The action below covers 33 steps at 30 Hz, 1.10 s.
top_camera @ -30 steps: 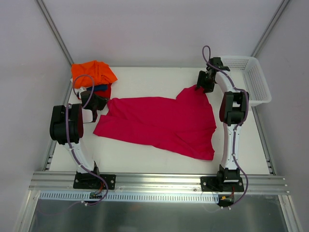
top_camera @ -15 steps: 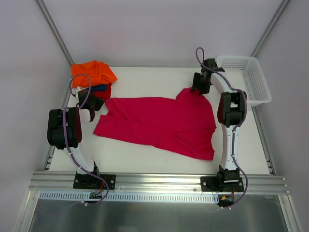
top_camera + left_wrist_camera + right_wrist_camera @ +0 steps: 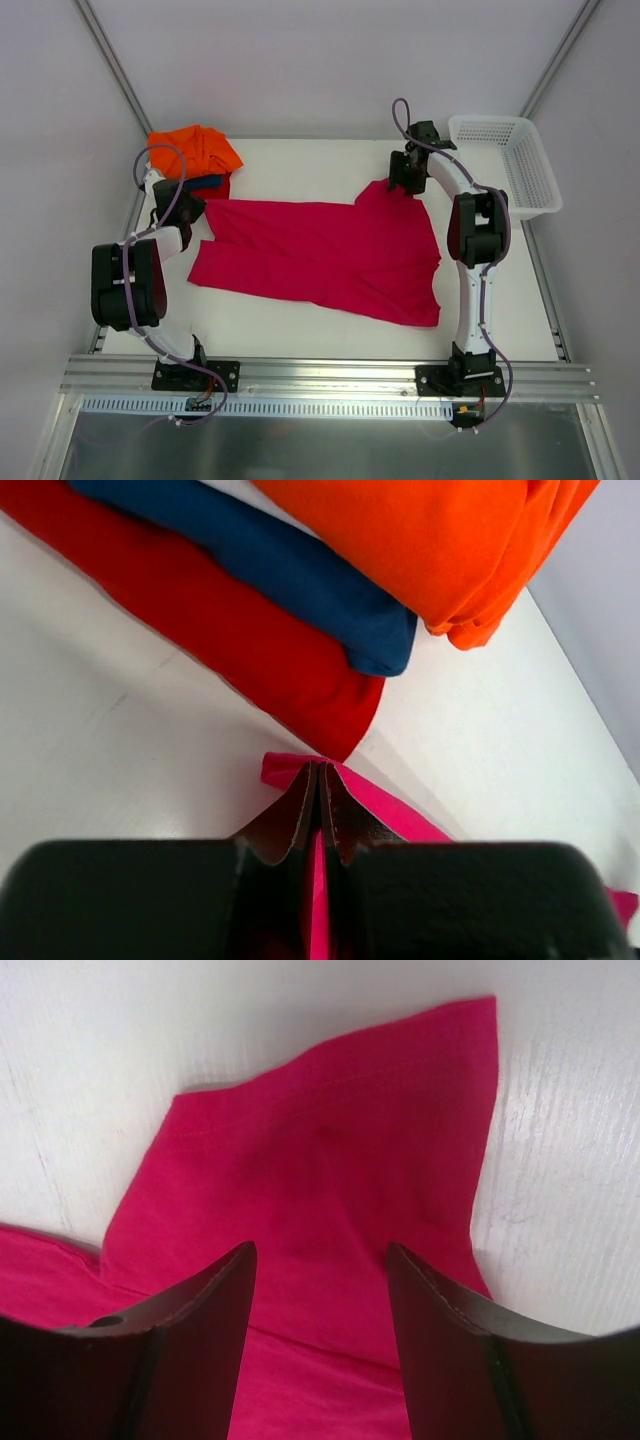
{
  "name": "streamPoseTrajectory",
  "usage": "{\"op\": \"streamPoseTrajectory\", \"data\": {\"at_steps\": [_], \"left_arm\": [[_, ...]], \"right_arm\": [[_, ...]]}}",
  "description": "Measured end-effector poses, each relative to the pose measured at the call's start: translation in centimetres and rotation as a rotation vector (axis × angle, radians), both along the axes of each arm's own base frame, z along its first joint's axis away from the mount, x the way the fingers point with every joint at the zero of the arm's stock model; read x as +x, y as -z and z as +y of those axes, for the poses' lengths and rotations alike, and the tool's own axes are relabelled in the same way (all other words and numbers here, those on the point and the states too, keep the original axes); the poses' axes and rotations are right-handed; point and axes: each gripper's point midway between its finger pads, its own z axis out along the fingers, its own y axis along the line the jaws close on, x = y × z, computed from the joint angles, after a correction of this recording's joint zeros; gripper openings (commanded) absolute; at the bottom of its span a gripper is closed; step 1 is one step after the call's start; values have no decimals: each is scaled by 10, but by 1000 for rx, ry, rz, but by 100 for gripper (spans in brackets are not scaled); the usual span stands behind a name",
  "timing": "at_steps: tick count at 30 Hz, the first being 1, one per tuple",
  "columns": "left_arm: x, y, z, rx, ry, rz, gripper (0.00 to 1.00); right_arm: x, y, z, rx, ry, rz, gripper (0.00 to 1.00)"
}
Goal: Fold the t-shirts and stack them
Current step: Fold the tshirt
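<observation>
The big pink shirt (image 3: 320, 260) lies flat in the middle of the table (image 3: 300, 335). Its long way runs left to right, from one arm to the other.

The left gripper (image 3: 192, 208) is at the shirt's far left corner. Its two fingers are pressed together, with a bit of pink cloth pinched between them.

The right gripper (image 3: 320, 1325) is over the far right corner, which looks like a sleeve. Its fingers are apart, both over the sleeve, and they hold nothing. I cannot tell if they touch the cloth. I think this gripper must grab next, so both arms can fold.

Just past the left gripper is the pile. The orange shirt (image 3: 195, 150) is on top, the blue shirt (image 3: 270, 570) is in the middle, and the red shirt (image 3: 200, 620) is at the bottom. The white basket (image 3: 515, 160) sits at the far right.
</observation>
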Motion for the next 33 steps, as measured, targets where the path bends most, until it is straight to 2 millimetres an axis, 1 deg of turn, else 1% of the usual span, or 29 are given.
{"op": "streamPoseTrajectory", "data": {"at_steps": [4,8,11,17,19,23,25,28,33], "left_arm": [[-4,-6,10,62,-27,7,0],[-9,-8,18,108,-52,25,0],[-13,-7,23,133,-64,44,0],[-14,-7,26,147,-75,49,0],[-15,-7,27,149,-79,49,0],[-15,-7,27,150,-80,50,0],[-15,-7,27,150,-80,50,0],[-15,-7,27,150,-79,50,0],[-15,-7,27,150,-79,50,0]], "right_arm": [[-4,-1,2,-6,-8,1,58],[-4,-2,0,-25,-7,-6,59],[-3,-2,-3,-38,-7,-10,59],[0,-3,-9,-57,4,-17,59],[8,-8,-11,-54,10,-35,59],[38,-21,-16,-30,31,-106,59],[49,-23,-19,-24,42,-129,60],[60,-18,-21,-9,57,-142,60],[60,2,-16,32,66,-102,60]]}}
